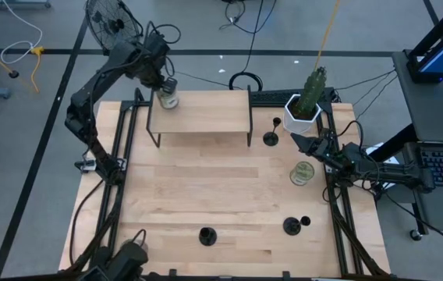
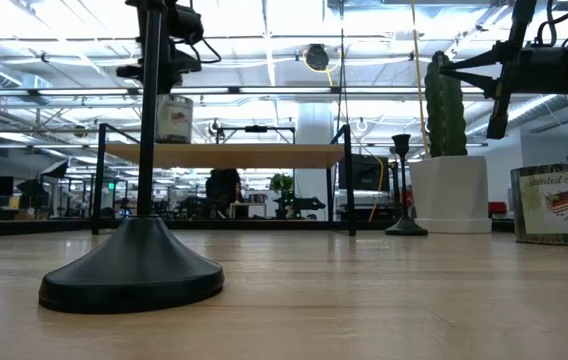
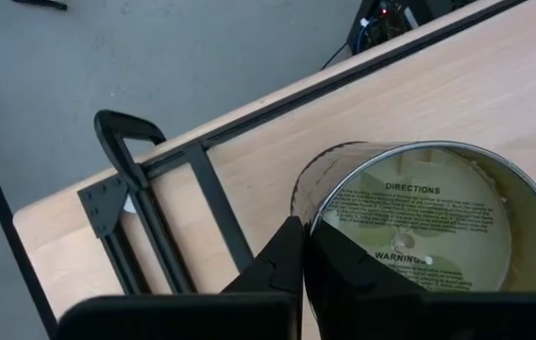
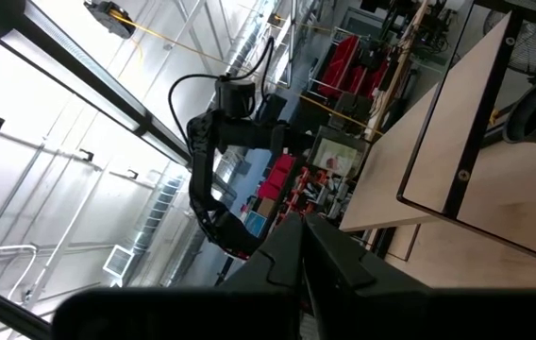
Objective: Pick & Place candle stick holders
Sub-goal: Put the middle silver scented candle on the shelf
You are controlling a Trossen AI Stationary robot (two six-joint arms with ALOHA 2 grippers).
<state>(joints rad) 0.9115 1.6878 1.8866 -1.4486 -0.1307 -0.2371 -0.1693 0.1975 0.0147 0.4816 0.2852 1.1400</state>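
Near candle stick holder point(image 2: 132, 262) stem top cut off in low view

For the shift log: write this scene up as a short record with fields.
Surface: wooden table with a raised shelf at the back
Candle stick holders: three black ones, all upright on the table: back one beside the shelf, front-left one, front-right one
Jars: one glass jar on the shelf, another on the table at right
Plant: cactus in a white pot, back right
Left end effector: shut, over the shelf jar
Right end effector: shut, raised near the pot
Holders gripped: none
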